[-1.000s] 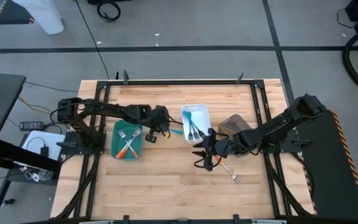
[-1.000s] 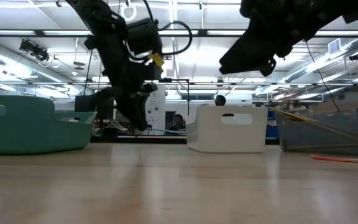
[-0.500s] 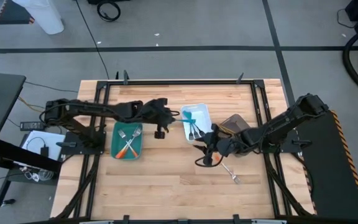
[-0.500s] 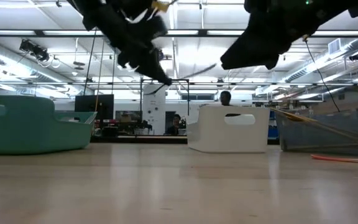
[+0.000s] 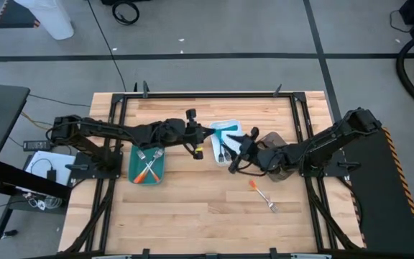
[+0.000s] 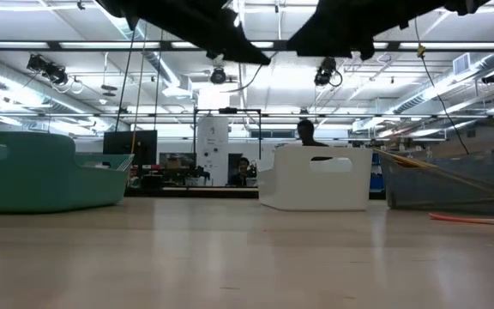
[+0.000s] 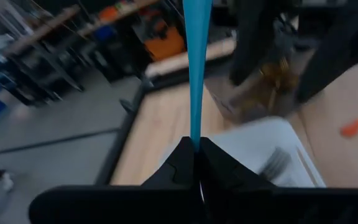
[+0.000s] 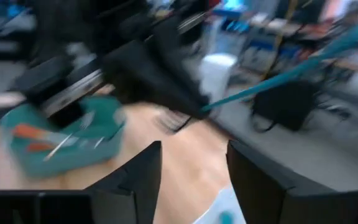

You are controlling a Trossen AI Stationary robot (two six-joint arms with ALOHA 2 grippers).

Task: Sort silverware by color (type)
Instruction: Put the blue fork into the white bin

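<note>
The left claw (image 7: pixel 196 163), clamped on a blue-handled utensil (image 7: pixel 196 68), hovers at the white tray (image 5: pixel 226 140), handle pointing forward over it, while the right claw (image 8: pixel 191 180), spread empty, hovers just beside.

Both arms crowd the space above the white tray (image 5: pixel 230 129): the left gripper (image 5: pixel 200 140) sits just beside its left edge with a blue utensil (image 7: pixel 196 68) jutting over it, and the right gripper (image 5: pixel 237 152) hangs at its right corner. The teal tray (image 5: pixel 138 170) and grey tray (image 5: pixel 269 138) flank them. The near table (image 5: pixel 192 216) lies open except for an orange utensil (image 5: pixel 262 194).
</note>
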